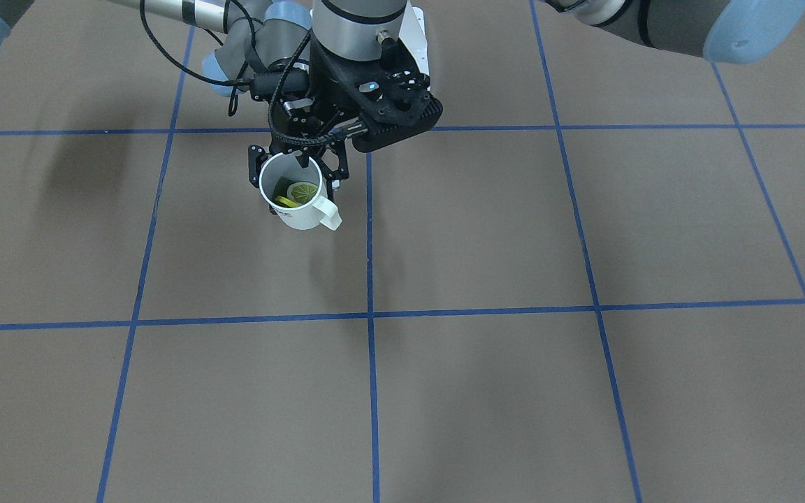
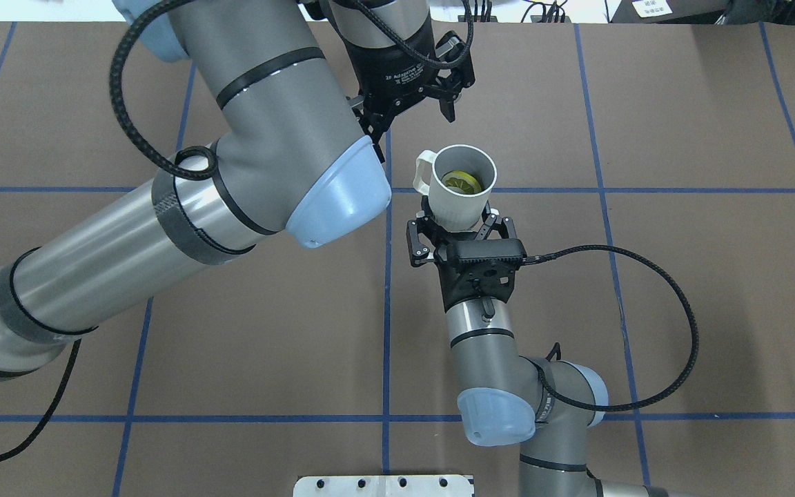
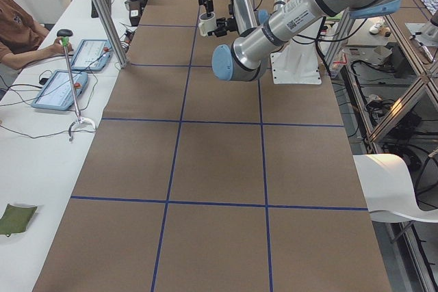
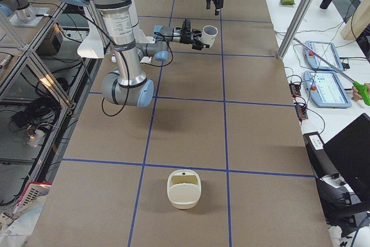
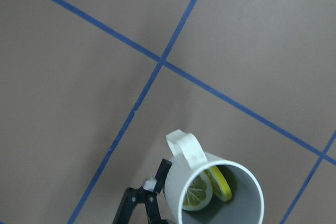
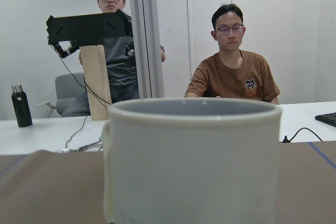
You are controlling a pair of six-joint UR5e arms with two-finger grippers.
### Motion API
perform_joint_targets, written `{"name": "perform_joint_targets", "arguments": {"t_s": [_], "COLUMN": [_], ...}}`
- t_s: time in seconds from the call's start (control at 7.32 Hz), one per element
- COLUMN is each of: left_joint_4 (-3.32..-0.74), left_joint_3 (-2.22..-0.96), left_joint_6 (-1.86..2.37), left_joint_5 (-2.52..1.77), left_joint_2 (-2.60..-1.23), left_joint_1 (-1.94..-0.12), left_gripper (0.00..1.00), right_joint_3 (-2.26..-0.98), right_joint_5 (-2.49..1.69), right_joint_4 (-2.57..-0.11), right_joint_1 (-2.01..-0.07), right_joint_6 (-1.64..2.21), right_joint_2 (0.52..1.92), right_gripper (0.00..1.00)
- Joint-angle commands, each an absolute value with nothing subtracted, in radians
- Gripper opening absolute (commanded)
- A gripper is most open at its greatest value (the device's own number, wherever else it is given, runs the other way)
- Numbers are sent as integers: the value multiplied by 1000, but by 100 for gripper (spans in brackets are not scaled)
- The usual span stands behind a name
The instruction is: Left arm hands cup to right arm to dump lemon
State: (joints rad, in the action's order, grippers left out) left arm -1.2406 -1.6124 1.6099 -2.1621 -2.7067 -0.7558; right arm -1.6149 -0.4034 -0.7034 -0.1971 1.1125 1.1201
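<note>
The cream-white cup (image 2: 463, 197) is upright in the air, handle to the left in the overhead view. The lemon (image 2: 462, 183) slice lies inside it, beside a yellow piece, and also shows in the front view (image 1: 302, 192) and left wrist view (image 5: 198, 195). My right gripper (image 2: 459, 219) is shut on the cup's lower body, held level from the robot's side. My left gripper (image 2: 410, 119) is open and empty, pointing down, above the cup and apart from it. The cup (image 6: 194, 161) fills the lower middle of the right wrist view. It also shows in the front view (image 1: 298, 209).
The brown table (image 2: 646, 310) has blue tape lines. A cream-white container (image 4: 184, 189) stands on the table far out on my right side. A side table with tablets (image 3: 58, 90) and a seated operator (image 3: 20, 25) is across the table. The left arm's elbow (image 2: 328, 186) hangs far off to the side of the cup.
</note>
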Motion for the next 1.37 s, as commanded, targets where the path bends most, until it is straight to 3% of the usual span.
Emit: {"name": "perform_joint_targets", "arguments": {"t_s": [0.0, 0.27, 0.82, 1.23], "left_joint_4": [-1239, -1239, -1241, -1241], "left_joint_3": [-1615, -1617, -1609, -1608], "left_joint_6": [1603, 1603, 1605, 1605], "left_joint_5": [-2161, -2161, -2151, -2141], "left_joint_2": [-2704, -2700, -2697, -2689], "left_joint_1": [-781, -784, -776, -773], "left_gripper": [100, 100, 100, 100], "right_joint_3": [-1615, -1611, -1582, -1391], "right_joint_5": [-402, -400, -620, -877], "right_joint_4": [-313, -126, 170, 388], "right_joint_1": [-242, -293, -440, -647], "right_joint_6": [1114, 1114, 1097, 1124], "right_joint_2": [1270, 1455, 1840, 1893], "right_gripper": [32, 18, 17, 14]}}
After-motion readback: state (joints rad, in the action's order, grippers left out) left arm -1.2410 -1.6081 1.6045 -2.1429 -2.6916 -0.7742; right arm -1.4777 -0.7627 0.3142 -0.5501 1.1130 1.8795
